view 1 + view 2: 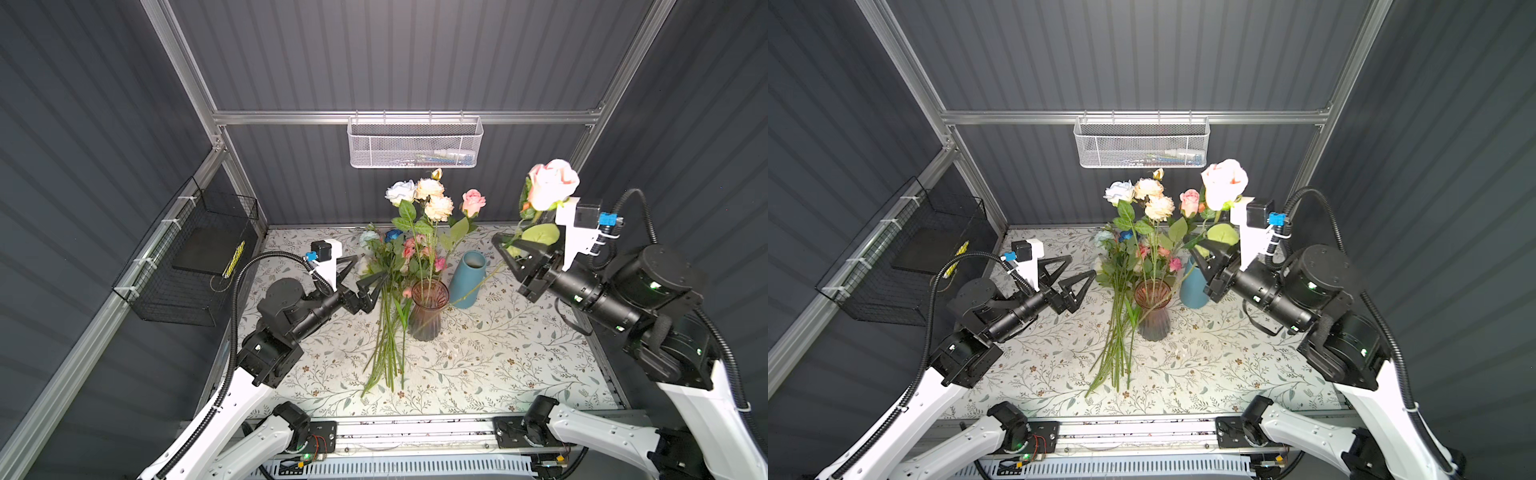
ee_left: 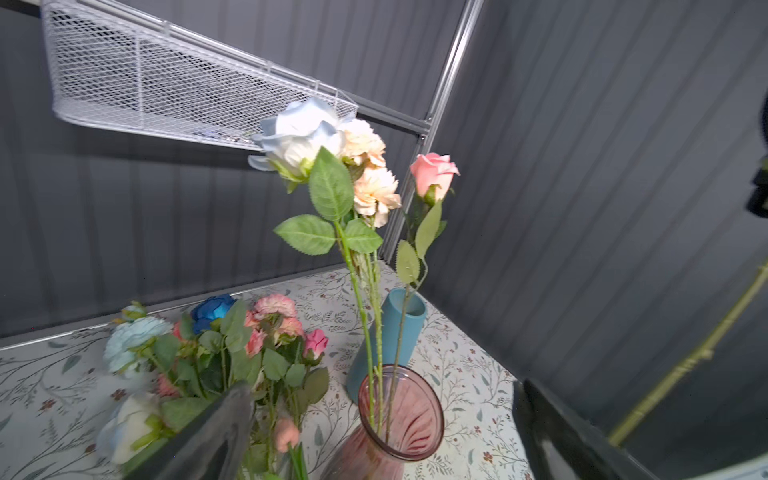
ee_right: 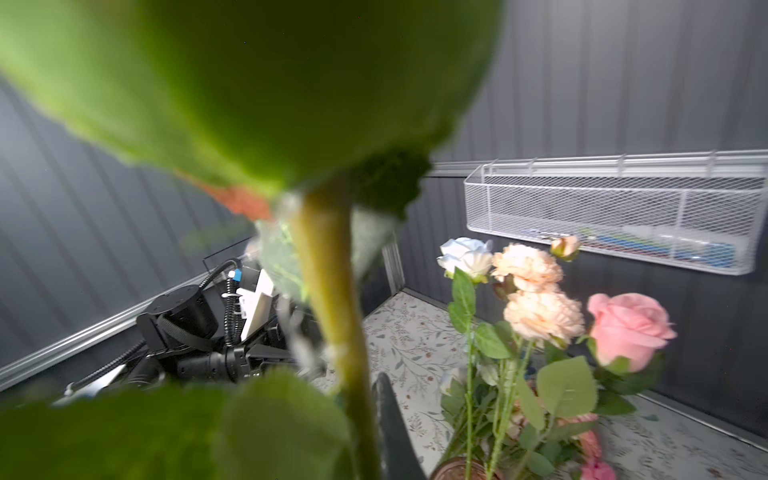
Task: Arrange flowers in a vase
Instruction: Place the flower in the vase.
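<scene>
In both top views, loose flowers [image 1: 387, 328] lie at lower centre within reach of the released left gripper [image 1: 372, 266], while past the part-filled glass vase [image 1: 428, 309] the right gripper [image 1: 505, 249], clenched on the stem of a pale pink rose [image 1: 552, 183], holds it high at upper right, apparently for insertion.

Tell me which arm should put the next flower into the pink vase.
Right. The right gripper is shut on a pink rose held up near the pink vase; the left gripper is open and empty.
</scene>
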Controlling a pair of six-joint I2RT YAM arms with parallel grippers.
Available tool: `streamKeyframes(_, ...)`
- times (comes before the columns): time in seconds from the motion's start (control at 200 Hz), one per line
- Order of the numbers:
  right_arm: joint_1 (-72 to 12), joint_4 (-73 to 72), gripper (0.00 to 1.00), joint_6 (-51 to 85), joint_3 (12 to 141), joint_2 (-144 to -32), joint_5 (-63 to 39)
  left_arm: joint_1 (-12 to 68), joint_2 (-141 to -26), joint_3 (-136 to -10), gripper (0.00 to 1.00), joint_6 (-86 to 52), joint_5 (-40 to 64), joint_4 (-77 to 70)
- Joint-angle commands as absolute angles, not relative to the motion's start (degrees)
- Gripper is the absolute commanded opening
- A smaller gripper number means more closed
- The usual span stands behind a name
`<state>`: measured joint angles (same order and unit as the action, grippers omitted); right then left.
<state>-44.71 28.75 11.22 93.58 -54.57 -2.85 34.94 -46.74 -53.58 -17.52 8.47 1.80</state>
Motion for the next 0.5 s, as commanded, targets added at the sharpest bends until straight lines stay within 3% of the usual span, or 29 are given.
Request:
streamKeyframes(0.0, -44.2, 33.2, 0.00, 5.6, 97.4, -57.0, 2.3, 35.0, -47.3, -53.9, 1.00, -16.2, 5.0, 4.8)
streamKeyframes(0.495, -36.7, 28.7, 0.00, 5.0, 100.1, -67.2, -1.2, 34.9, -47.2, -52.4, 1.00, -17.9, 4.9, 4.5)
